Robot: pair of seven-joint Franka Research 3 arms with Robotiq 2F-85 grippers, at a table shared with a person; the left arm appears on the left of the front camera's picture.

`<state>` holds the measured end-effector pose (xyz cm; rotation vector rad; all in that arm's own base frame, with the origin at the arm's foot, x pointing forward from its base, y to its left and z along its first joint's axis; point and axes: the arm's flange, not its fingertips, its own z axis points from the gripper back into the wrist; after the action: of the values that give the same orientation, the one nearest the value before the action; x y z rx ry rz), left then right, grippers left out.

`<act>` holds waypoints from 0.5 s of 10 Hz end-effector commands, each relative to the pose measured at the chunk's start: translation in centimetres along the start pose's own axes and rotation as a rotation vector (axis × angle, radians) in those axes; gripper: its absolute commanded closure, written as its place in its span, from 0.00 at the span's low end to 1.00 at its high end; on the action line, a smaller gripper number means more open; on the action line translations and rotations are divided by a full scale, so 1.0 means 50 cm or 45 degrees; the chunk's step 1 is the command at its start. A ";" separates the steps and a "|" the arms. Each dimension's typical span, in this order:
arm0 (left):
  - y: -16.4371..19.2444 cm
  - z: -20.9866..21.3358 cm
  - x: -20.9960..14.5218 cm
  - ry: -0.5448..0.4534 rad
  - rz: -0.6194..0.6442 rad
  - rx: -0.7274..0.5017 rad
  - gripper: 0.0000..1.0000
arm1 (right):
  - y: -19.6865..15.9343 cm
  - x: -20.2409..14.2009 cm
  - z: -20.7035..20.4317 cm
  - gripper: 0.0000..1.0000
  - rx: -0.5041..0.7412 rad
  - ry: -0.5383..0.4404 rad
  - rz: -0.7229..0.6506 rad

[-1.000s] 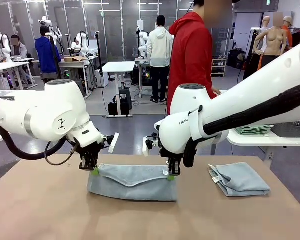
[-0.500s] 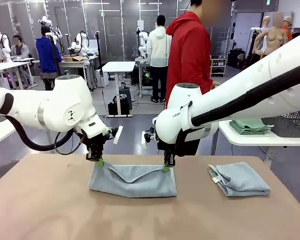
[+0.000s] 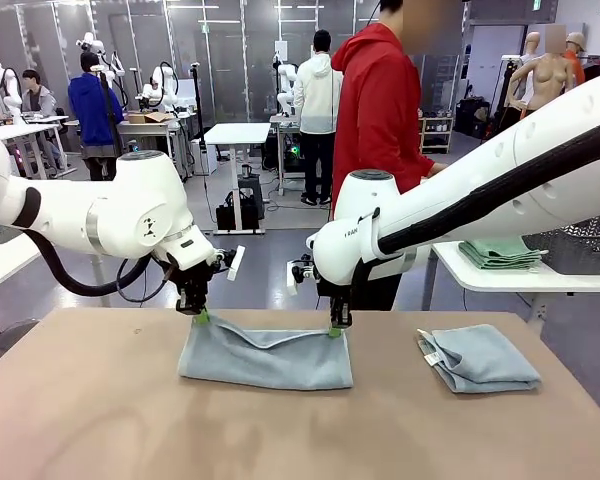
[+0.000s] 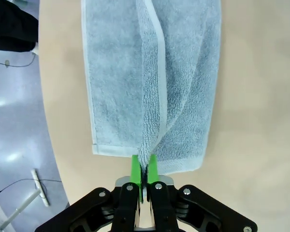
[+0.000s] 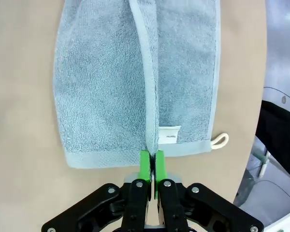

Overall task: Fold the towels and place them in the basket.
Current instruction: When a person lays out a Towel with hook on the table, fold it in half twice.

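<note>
The left tool [image 3: 199,316] is clenched on the towel [image 3: 265,357] at its far left corner, about 10 o'clock of the cloth in the front view. The right tool [image 3: 334,330] is clenched on the far right corner, about 2 o'clock. Between them the lifted edge sags in a shallow dip, and the rest of the towel lies near the middle of the bench [image 3: 100,420].

In the left wrist view the green pads [image 4: 135,166] pinch a raised ridge of cloth at 6 o'clock. The right wrist view shows a white tag [image 5: 168,135] just beside that tool's pinch, its print too small to read. A pale loop [image 5: 220,140] sits at 3 o'clock from the tag.

A folded towel [image 3: 477,357] lies at 3 o'clock of the held one, apart from it, with a second tag [image 3: 432,358] on its left edge. Lettering [image 3: 349,232] on the right arm reads "FRAN", the rest hidden. The basket [image 3: 580,245] stands on a side table [image 3: 520,280] at 2 o'clock, beside green cloths [image 3: 500,253].
</note>
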<state>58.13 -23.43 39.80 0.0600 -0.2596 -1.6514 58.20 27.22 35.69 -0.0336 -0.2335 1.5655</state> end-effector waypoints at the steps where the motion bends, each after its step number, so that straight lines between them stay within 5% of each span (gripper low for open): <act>1: 0.034 -0.010 0.000 -0.021 -0.055 0.014 0.94 | -0.034 -0.005 -0.016 0.95 0.004 -0.017 0.048; 5: 0.068 -0.031 -0.021 0.011 0.020 0.015 0.94 | -0.065 -0.031 -0.048 0.95 -0.017 0.010 -0.005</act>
<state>60.99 -23.05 38.77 0.0520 -0.2736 -1.6436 61.14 26.09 33.54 -0.0283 -0.2296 1.5541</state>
